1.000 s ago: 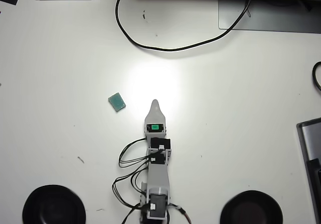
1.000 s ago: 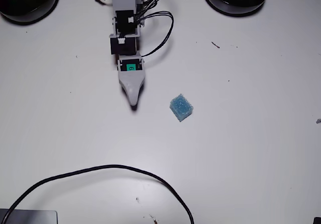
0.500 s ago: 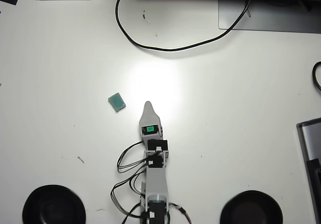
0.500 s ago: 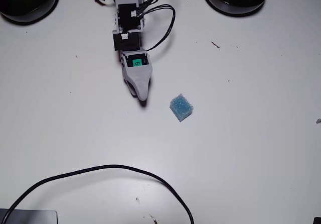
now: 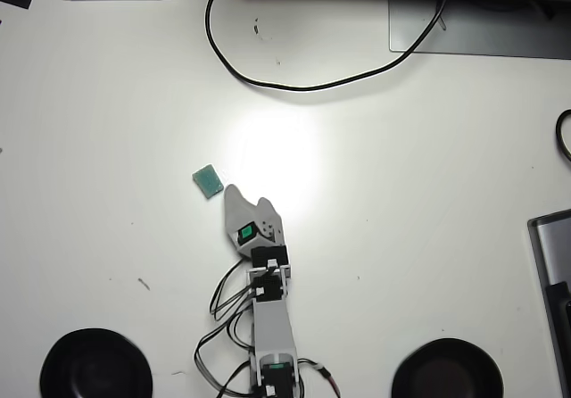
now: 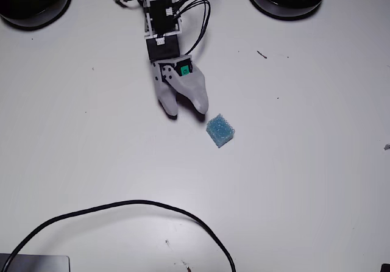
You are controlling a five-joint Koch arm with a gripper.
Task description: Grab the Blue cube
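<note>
While the arm (image 5: 269, 327) reached out over the white table (image 5: 401, 193), its gripper (image 6: 186, 109) stood with the two grey jaws a little apart, nothing between them. In the overhead view the cube (image 5: 208, 181) lay flat on the table just beyond and to the left of the gripper (image 5: 248, 199), close to the nearer fingertip; whether they touched could not be told there. In the fixed view the cube (image 6: 220, 130) sat just below and right of the jaws, clear of them by a small gap. A black cable (image 5: 294, 81) curved across the table well away, and two black bowls (image 5: 95, 366) flanked the arm's base.
</note>
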